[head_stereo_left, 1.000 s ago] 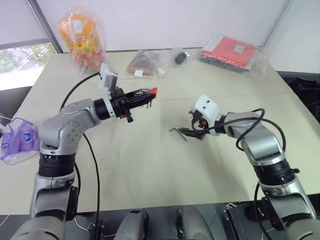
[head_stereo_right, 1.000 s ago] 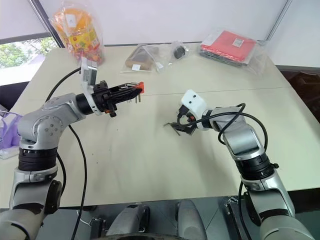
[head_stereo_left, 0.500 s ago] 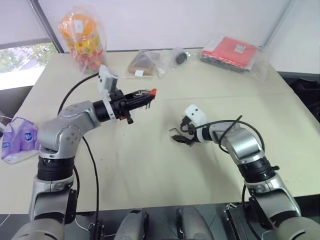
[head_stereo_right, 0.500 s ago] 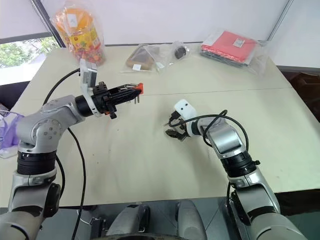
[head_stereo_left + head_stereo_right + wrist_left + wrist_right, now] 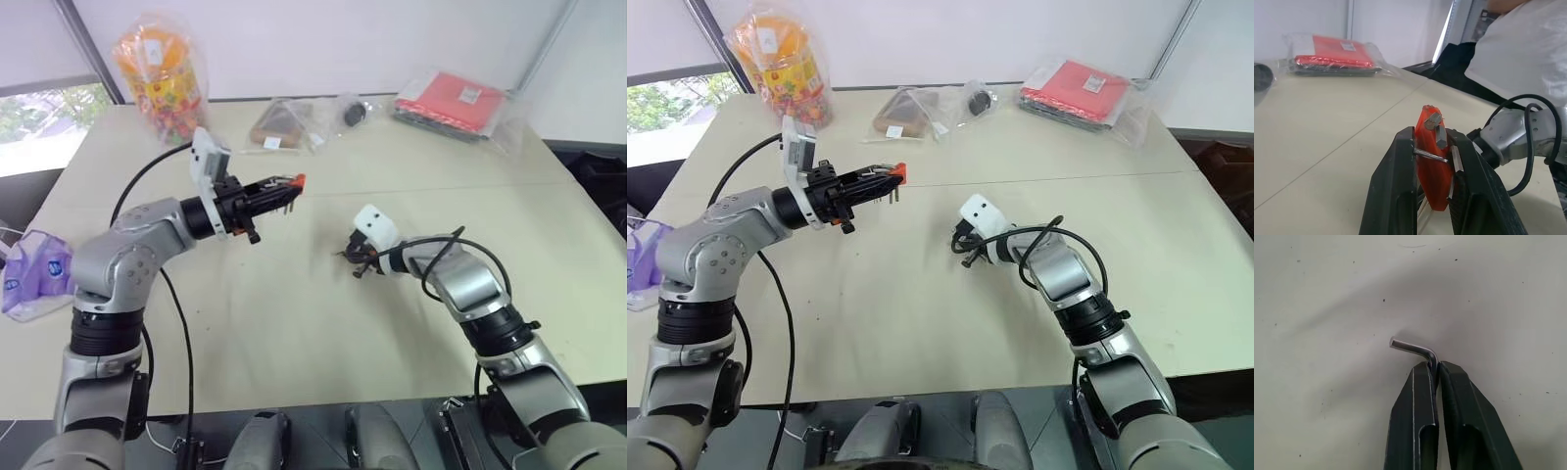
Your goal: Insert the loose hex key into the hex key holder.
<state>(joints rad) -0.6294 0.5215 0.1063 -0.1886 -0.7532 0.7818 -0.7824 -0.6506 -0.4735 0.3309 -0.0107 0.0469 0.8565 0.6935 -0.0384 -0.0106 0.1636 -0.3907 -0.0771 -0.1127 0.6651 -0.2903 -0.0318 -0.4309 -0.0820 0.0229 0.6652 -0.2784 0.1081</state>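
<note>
1. Fingers of the right gripper [image 5: 1436,369], spread a second earlier, were pinched together on the thin dark metal L-shaped loose hex key [image 5: 1413,348] at centre frame, low over the beige table [image 5: 294,323].
2. Left gripper [image 5: 1432,147] stayed clamped on the orange-red plastic hex key holder [image 5: 1431,161], raised at upper left.
3. Pickup appeared secured; insertion remained.

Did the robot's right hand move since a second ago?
Yes. The right hand slid left toward the robot's left arm, away from the red packet, and shut on the key.
</note>
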